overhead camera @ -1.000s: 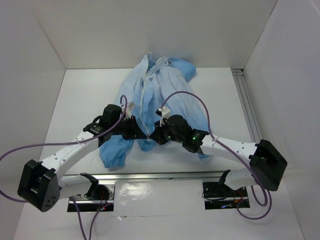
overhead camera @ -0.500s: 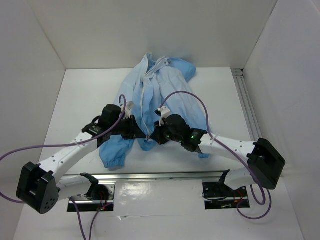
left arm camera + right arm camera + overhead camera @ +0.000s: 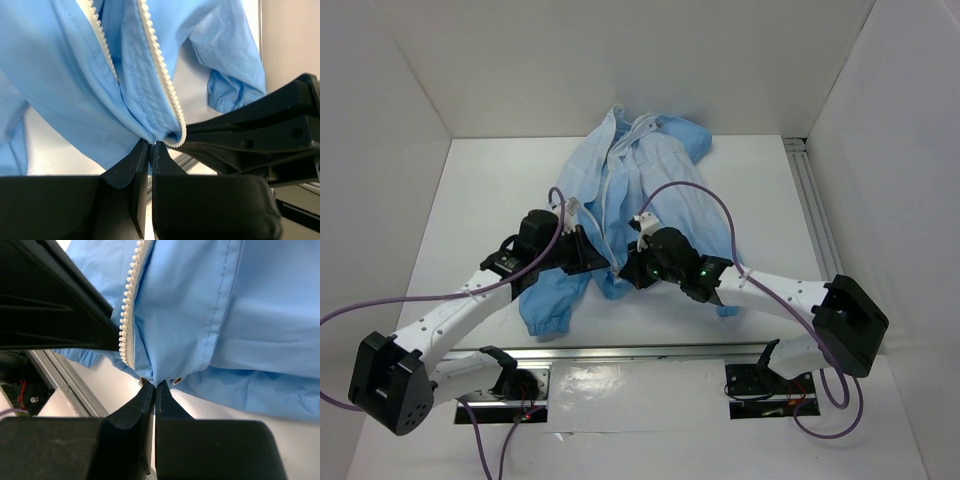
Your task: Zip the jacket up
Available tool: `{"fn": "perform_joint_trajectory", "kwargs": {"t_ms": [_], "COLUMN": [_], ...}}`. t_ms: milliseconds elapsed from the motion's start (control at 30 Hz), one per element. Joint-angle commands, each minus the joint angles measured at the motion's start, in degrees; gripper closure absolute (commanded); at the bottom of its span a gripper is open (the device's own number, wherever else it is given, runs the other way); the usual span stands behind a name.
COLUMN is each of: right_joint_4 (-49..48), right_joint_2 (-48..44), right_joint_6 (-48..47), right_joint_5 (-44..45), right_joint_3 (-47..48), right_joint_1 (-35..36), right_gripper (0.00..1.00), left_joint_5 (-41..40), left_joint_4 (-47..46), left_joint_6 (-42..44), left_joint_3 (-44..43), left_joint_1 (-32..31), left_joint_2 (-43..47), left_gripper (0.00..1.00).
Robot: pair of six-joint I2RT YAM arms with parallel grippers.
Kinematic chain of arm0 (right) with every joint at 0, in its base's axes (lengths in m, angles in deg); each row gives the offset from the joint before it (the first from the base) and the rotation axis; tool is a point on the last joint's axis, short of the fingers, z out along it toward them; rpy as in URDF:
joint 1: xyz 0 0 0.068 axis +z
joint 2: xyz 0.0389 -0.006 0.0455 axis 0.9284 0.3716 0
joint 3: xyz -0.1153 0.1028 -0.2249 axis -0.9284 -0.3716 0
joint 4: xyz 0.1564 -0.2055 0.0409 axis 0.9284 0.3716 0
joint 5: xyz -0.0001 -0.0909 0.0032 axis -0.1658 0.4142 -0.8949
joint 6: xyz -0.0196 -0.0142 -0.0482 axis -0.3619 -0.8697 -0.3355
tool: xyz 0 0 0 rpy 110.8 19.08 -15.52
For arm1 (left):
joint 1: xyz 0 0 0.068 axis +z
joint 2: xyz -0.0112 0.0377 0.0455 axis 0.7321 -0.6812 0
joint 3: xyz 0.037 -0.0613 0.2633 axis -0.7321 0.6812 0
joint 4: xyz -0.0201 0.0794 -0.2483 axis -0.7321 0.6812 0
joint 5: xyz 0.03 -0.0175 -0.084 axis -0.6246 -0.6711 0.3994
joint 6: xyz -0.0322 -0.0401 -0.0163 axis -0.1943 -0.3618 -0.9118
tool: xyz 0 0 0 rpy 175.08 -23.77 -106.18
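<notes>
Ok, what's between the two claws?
Only the jacket: its lower front edge with the open white zipper, pinched by the left claw and right claw. Top view shows it.

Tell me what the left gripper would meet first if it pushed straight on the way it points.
The jacket: the left gripper is shut on its lower edge beside the zipper strip, so more blue fabric lies straight ahead. What lies behind it is hidden.

The white surface (image 3: 470,200) carries a light-blue jacket (image 3: 665,175), lying crumpled from the far middle toward the near edge, collar at the far end and one gathered cuff (image 3: 544,318) nearest the front. A side rail (image 3: 817,220) lines its right edge, a front rail (image 3: 640,352) its near edge
</notes>
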Motion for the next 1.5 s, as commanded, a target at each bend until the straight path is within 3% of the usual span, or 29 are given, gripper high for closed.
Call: {"fn": "perform_joint_trajectory", "kwargs": {"t_ms": [0, 733, 1467], "right_joint_4": [-1.0, -0.4, 0.7], "right_joint_2": [-1.4, -2.6, 2.7], "right_joint_6": [1.1, 2.3, 4.6], "right_joint_5": [-1.0, 0.5, 3.2], "right_joint_3": [1.6, 2.1, 5.6], "right_joint_1": [-0.4, -0.4, -2.6], "right_gripper": [1.0, 1.0, 1.0], "left_joint_5": [-2.3, 2.0, 6.4], "left_joint_4": [-5.0, -8.5, -10.2], "left_joint_6": [0.2, 1.4, -0.2], "left_joint_3": [-0.7, 3.2, 6.2], "left_joint_1": [-0.3, -0.3, -2.0], "left_joint_2": [0.9, 0.8, 2.9], "left_gripper": [1.0, 1.0, 1.0]}}
